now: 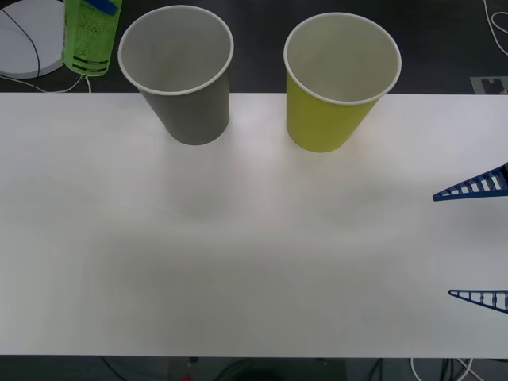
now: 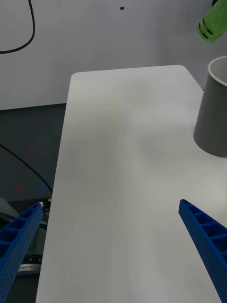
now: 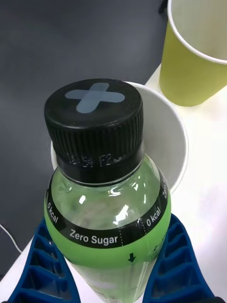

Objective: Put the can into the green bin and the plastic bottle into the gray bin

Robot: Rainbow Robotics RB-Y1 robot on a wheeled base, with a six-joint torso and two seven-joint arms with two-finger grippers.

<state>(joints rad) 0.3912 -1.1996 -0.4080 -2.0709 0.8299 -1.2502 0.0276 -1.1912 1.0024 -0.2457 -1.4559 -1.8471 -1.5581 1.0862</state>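
Got the bottle (image 3: 106, 208) clamped in my left gripper (image 3: 106, 270) beside the gray bin (image 1: 176, 73), just need to move it over the mouth and drop it in; right gripper (image 1: 476, 242) idles open.

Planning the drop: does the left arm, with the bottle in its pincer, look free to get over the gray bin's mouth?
Probably yes. The left pincer grips the plastic bottle beside and above the gray bin, whose mouth is open and uncovered. The green bin stands apart, and the right pincer waits open, far aside.
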